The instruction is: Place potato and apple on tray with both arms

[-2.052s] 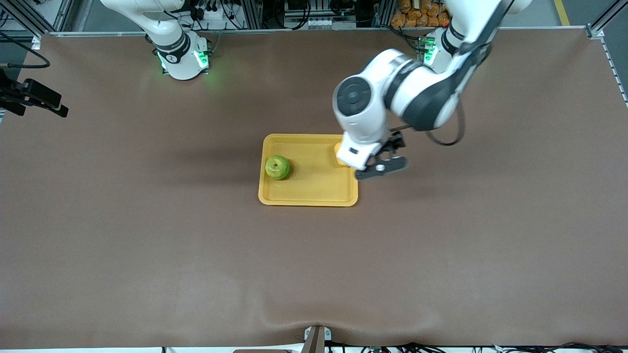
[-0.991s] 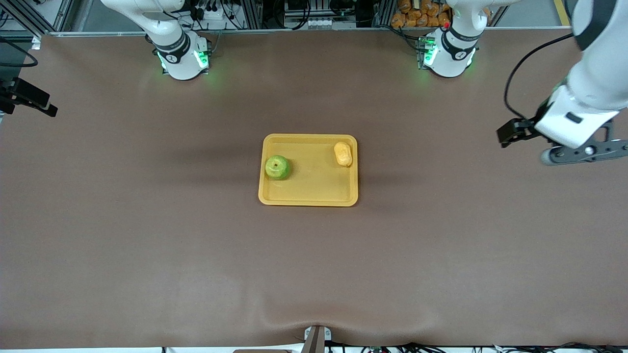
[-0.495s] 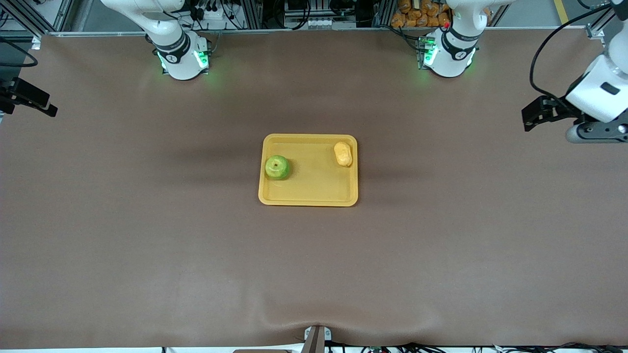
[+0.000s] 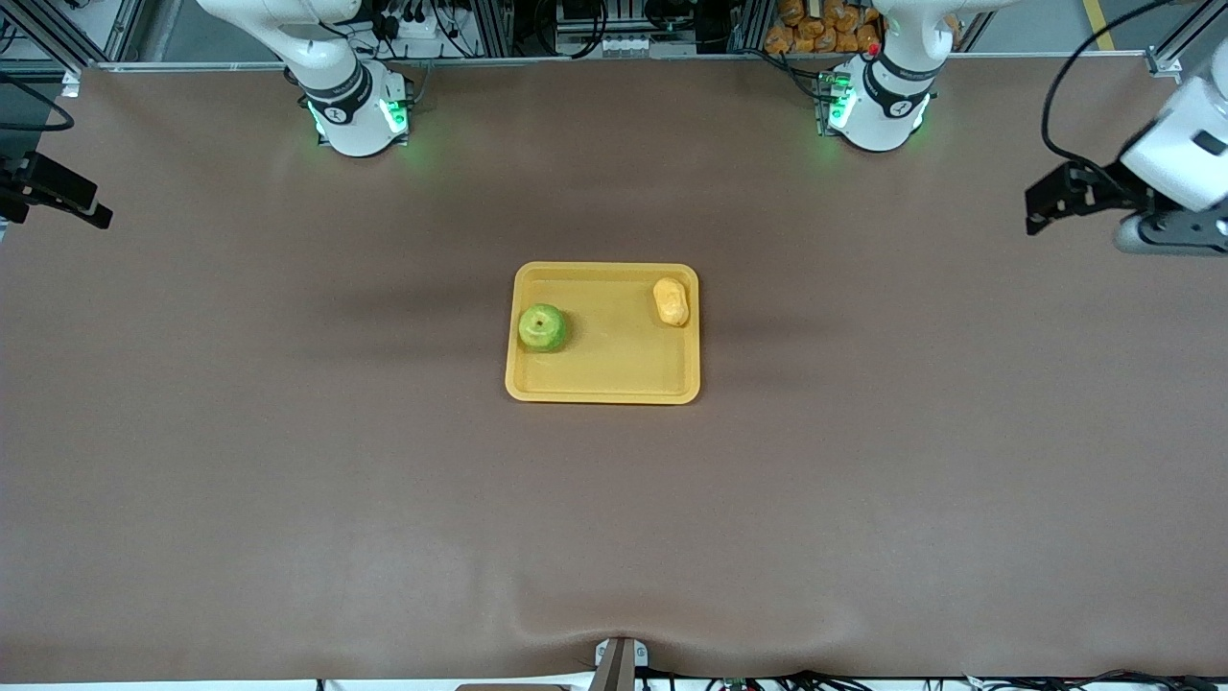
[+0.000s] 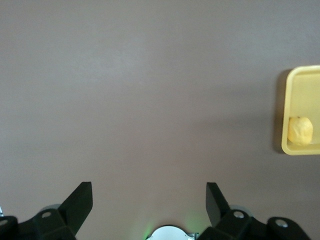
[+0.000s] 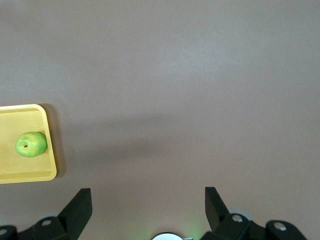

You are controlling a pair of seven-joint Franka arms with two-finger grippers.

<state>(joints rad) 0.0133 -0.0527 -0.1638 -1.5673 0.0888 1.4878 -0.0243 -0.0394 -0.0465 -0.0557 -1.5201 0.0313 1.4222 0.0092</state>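
Task looks done | apple [image 4: 542, 327] and potato [image 4: 671, 300] lie on tray [image 4: 604, 384], well apart from both claws | left claw [image 4: 1166, 233] wide, empty, over bare table [image 4: 288, 480] | right claw [image 6: 145, 212] wide, empty, above bare table.

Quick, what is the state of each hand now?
Left hand: open, holding nothing, over bare table.
Right hand: open, holding nothing, over bare table.
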